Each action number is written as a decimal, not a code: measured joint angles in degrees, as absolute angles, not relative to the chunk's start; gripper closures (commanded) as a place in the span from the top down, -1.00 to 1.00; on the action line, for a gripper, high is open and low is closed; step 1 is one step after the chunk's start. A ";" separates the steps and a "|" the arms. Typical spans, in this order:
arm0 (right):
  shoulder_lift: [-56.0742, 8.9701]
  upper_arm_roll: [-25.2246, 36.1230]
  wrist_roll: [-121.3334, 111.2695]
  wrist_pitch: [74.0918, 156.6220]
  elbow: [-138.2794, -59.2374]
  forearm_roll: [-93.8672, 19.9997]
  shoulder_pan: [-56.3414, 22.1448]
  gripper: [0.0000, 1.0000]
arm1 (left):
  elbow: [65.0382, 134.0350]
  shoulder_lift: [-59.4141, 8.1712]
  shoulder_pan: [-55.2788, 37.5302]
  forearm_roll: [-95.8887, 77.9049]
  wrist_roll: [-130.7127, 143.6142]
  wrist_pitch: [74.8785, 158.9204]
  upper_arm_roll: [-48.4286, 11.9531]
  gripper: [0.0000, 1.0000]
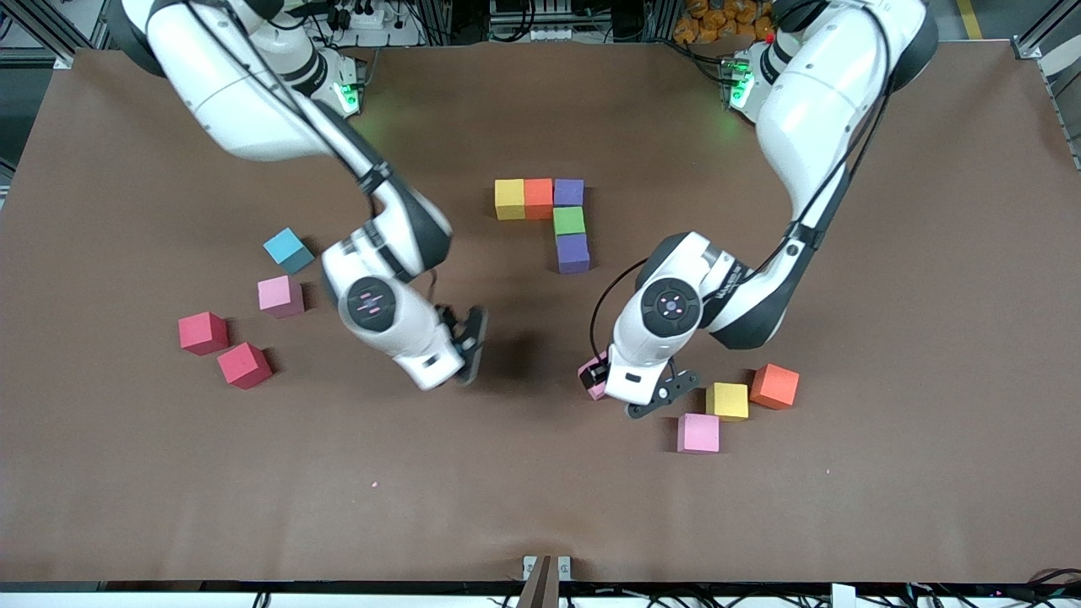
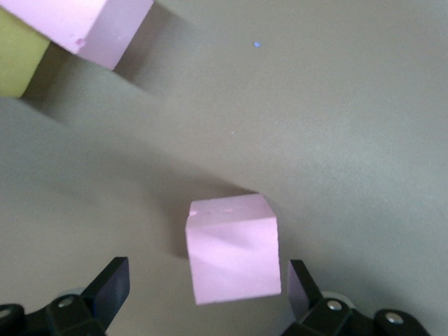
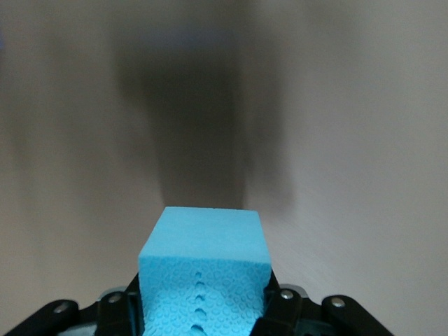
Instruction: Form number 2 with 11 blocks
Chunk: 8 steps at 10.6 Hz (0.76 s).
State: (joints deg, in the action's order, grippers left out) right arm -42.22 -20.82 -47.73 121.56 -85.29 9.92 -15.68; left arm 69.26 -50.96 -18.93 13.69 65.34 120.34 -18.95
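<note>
The started number 2 is a row of yellow (image 1: pixel 509 199), orange (image 1: pixel 538 198) and purple (image 1: pixel 568 192) blocks, with a green (image 1: pixel 569 220) and a purple block (image 1: pixel 573 252) running from the purple end toward the front camera. My right gripper (image 1: pixel 470 344) is shut on a light blue block (image 3: pixel 203 259) and holds it over bare table; the block is hidden in the front view. My left gripper (image 1: pixel 596 380) is open and high above a pink block (image 2: pixel 234 255) that rests on the table, with its fingers (image 2: pixel 112 287) apart from the block.
Beside the left gripper lie a pink (image 1: pixel 698 432), a yellow (image 1: pixel 727 401) and an orange block (image 1: pixel 774 386). Toward the right arm's end lie a light blue (image 1: pixel 288 250), a pink (image 1: pixel 280 295) and two red blocks (image 1: pixel 203 333), (image 1: pixel 244 365).
</note>
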 measured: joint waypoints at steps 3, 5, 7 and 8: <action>-40.43 -21.14 -44.68 117.97 -86.62 11.88 -26.07 -0.67 | 68.14 -52.73 -20.41 13.66 65.34 122.55 -17.59 1.00; -39.40 -21.09 -40.12 117.97 -89.00 13.90 -30.31 -0.67 | 68.01 -54.11 -20.35 13.63 65.34 124.26 -17.42 1.00; -39.08 -21.08 -37.41 118.86 -90.49 15.79 -31.74 -0.67 | 67.92 -54.77 -20.32 12.98 65.34 124.59 -17.27 1.00; -39.08 -20.98 -36.61 120.52 -91.41 16.27 -31.74 -0.67 | 67.86 -54.83 -20.32 12.79 65.34 124.61 -17.23 1.00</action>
State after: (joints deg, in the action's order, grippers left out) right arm -39.08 -20.98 -36.61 120.52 -91.41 16.27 -31.74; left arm 67.86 -54.83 -20.32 12.79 65.34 124.61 -17.23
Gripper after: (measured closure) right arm 0.436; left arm 0.000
